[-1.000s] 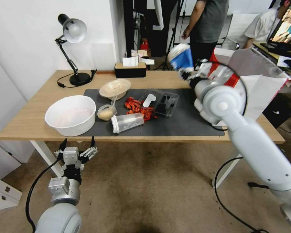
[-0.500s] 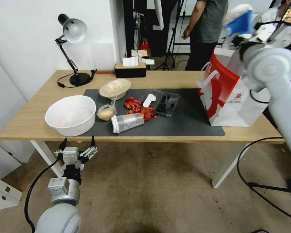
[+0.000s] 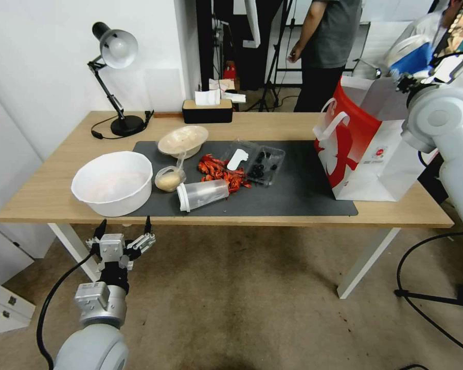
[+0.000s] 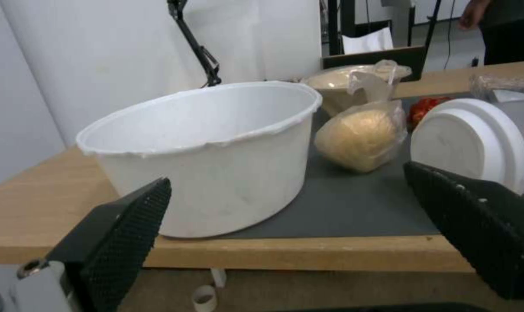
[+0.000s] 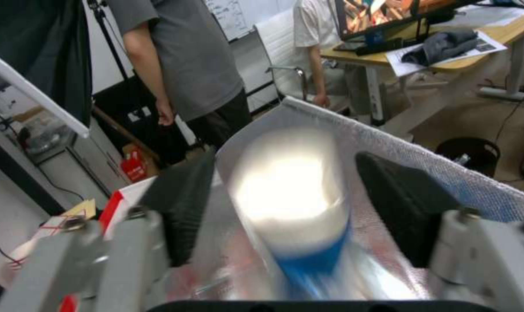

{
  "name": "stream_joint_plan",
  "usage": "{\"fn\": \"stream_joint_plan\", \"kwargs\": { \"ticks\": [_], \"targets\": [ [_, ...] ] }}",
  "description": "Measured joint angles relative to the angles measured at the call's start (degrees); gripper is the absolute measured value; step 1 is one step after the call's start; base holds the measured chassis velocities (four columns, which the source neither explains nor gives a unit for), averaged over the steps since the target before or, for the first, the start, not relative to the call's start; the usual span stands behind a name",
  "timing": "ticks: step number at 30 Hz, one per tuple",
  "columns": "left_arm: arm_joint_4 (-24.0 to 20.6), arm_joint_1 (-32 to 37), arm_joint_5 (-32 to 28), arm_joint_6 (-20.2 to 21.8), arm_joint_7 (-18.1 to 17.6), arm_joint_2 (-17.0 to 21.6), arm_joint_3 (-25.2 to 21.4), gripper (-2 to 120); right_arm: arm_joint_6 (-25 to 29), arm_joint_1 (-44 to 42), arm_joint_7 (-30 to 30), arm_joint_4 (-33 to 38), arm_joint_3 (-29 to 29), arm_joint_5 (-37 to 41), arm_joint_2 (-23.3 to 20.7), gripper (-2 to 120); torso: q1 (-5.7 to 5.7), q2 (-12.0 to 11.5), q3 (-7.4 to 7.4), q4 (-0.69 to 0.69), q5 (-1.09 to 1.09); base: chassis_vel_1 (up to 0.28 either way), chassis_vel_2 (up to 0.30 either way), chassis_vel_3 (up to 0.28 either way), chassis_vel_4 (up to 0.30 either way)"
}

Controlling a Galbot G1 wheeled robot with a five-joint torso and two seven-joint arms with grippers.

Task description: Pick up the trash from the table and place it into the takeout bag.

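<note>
Below our right hand (image 3: 402, 78) stands the takeout bag (image 3: 362, 149), its mouth open at the far right end of the desk (image 3: 46, 190). We see the blue-and-white paper cup (image 5: 294, 199) between the spread fingers (image 5: 403, 197) with gaps on both sides, so we judge it released and dropping, though it is blurred. The risk: the cup sits close to the bag's far wall, and if it strikes the rim it could bounce out behind the desk, or tip the light bag. Well to the left of that hand, the rest of the trash lies on the grey mat (image 3: 298, 198): a white tub (image 3: 113, 181), a shallow beige bowl (image 3: 183, 140), a clear tumbler (image 3: 203, 194) on its side, a small bag of beige food (image 3: 169, 178). Our left hand (image 3: 122, 235) is held spread wide just short of the desk's near edge, just in front of the tub
</note>
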Motion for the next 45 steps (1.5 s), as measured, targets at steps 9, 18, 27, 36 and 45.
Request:
{"fn": "stream_joint_plan", "kwargs": {
  "ticks": [9,18,27,36,45],
  "targets": [
    [-0.5,0.0,0.0,0.0,0.0,0.0,-0.3,100,-0.1,0.2,-0.2,1.1,-0.7,0.2,0.1,97,0.0,0.0,0.0,0.0,0.0,0.0,0.0,0.0,0.0],
    [-0.8,-0.1,-0.1,0.1,0.0,0.1,-0.3,100,0.8,-2.8,-5.3,3.6,0.0,-1.7,-1.5,100,0.0,0.0,0.0,-0.01,0.02,0.0,0.0,0.0,0.0],
    [-0.8,-0.2,-0.3,0.2,0.2,0.2,-0.2,100,8.1,-12.1,-23.4,11.6,4.3,-10.7,-3.0,100,0.0,0.0,0.0,-0.01,-0.01,0.0,0.0,0.0,0.0],
    [-0.8,-0.3,-0.4,0.2,0.3,0.0,-0.2,100,16.5,-31.0,-42.4,21.7,11.5,-25.4,1.6,100,0.0,0.0,0.0,-0.01,0.0,0.0,0.0,0.0,0.0],
    [-0.9,-0.2,-0.6,-0.1,0.4,0.2,-0.3,100,20.4,-49.1,-51.7,25.6,18.1,-36.7,11.8,100,0.0,0.0,0.0,-0.01,0.01,0.0,0.0,0.0,0.0]
  ]
}}
